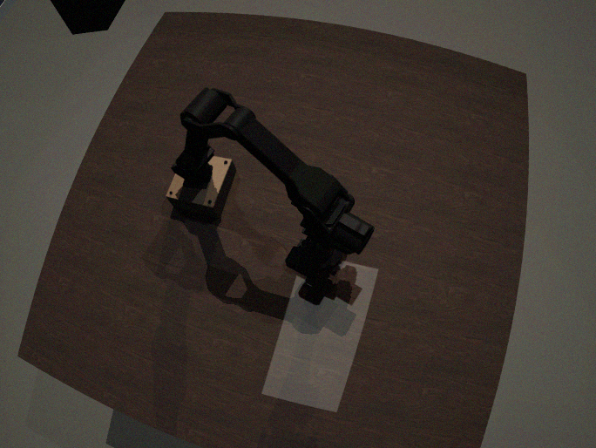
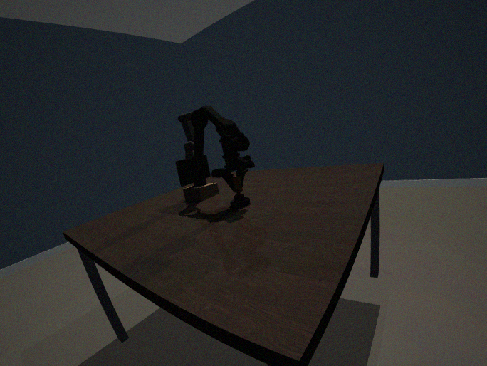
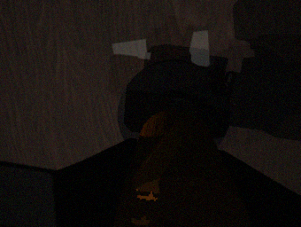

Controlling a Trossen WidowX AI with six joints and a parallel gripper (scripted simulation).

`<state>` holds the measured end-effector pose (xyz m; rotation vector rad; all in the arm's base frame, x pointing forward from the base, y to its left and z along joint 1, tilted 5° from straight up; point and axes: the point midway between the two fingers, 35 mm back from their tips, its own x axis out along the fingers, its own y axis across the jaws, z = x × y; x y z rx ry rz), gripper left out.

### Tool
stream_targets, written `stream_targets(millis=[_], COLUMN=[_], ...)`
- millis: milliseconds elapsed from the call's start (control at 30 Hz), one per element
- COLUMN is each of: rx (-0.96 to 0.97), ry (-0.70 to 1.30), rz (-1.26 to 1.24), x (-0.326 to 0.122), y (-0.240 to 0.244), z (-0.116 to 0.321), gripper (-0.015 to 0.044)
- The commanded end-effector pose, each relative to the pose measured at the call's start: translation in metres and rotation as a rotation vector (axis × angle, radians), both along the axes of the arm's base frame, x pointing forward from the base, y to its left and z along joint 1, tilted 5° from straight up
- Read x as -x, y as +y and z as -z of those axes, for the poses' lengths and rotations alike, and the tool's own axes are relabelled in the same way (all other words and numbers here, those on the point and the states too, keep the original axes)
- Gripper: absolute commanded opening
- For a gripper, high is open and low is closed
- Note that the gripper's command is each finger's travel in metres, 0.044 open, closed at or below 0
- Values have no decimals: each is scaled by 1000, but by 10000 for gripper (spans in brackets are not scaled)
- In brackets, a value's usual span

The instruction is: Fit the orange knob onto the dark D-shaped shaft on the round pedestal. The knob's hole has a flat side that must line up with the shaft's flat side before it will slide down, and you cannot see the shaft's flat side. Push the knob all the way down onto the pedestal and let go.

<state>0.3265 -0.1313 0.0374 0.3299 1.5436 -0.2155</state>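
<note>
The orange knob (image 2: 236,183) (image 3: 153,126) is upright between the fingers, above the dark round pedestal (image 2: 241,202) (image 3: 148,95). My gripper (image 2: 237,189) (image 3: 174,152) is shut on the knob, with a finger on each side. In the exterior view a narrow dark part, which looks like the shaft, shows between the knob's lower end and the pedestal. I cannot tell whether the knob's lower end touches the shaft or sits partly over it. The shaft's flat side is not visible. In the top view the arm hides the knob, and the wrist view is very dark.
The arm's light-coloured base block (image 1: 220,179) (image 2: 201,192) stands on the brown wooden table (image 1: 423,193) (image 2: 275,251). A pale rectangular patch (image 1: 308,370) lies beside and partly under the gripper in the top view. Arm shadows cross the table.
</note>
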Motion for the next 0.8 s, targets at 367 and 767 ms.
stream_targets(millis=[367,767], rx=[-1,-1], ry=[12,12], rz=[213,213], x=[0,-3], y=[0,-1], z=[-7,-4], gripper=[0,0])
